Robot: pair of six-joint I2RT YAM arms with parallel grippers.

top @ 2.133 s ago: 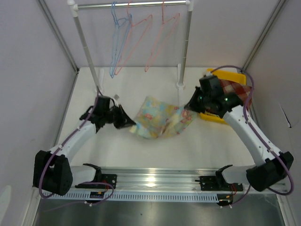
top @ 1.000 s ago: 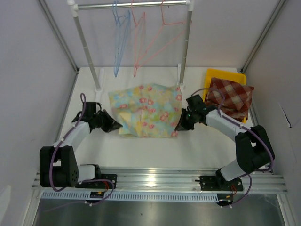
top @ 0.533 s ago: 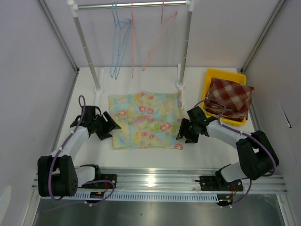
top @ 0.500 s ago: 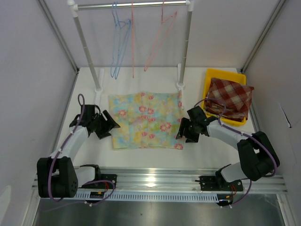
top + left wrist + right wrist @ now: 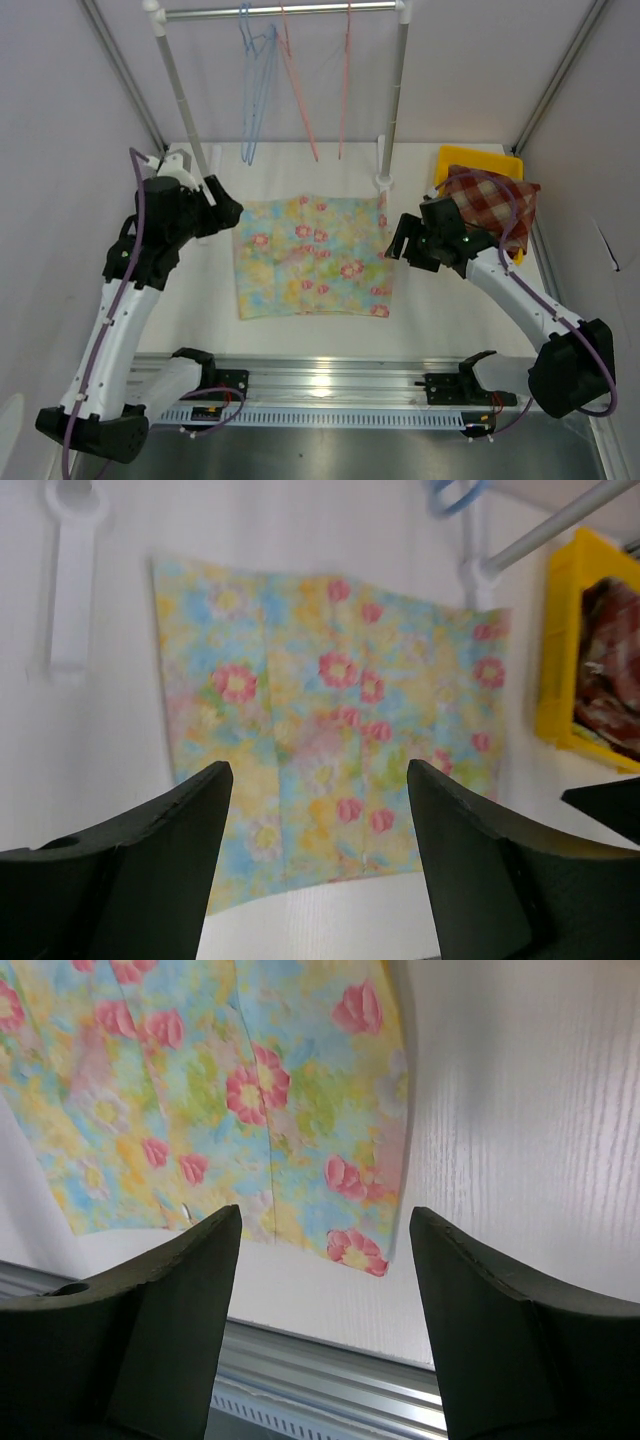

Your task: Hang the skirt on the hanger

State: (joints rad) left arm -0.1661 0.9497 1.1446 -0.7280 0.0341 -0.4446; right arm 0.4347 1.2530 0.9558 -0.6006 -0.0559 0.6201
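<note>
The floral skirt (image 5: 312, 255) lies spread flat on the white table (image 5: 440, 310), roughly square, between the two arms. Its far edge runs along the foot of the clothes rack (image 5: 280, 11). The far right corner reaches the base of the right post (image 5: 384, 180), though from the left wrist view I cannot tell for sure whether cloth and base touch. Its left edge sits just beside the rack's left foot (image 5: 70, 580), with a strip of bare table between them. The near edge stops short of the aluminium rail (image 5: 330, 385) at the table front, leaving a band of open tabletop. The right edge is apart from the yellow bin (image 5: 478, 160), which holds a red checked cloth (image 5: 492, 200).

The left gripper (image 5: 318, 770) is raised above the skirt's far left corner, its fingers spread wide and holding nothing. The whole skirt shows between and beyond them. The right gripper (image 5: 325, 1215) hangs over the skirt's right edge near its near right corner, likewise wide open and empty. Bare table lies to its right.

On the rack's bar two blue wire hangers (image 5: 252, 95) and two pink hangers (image 5: 300, 100) hang above the skirt's far edge, seen nearly edge-on. Neither gripper touches them.
</note>
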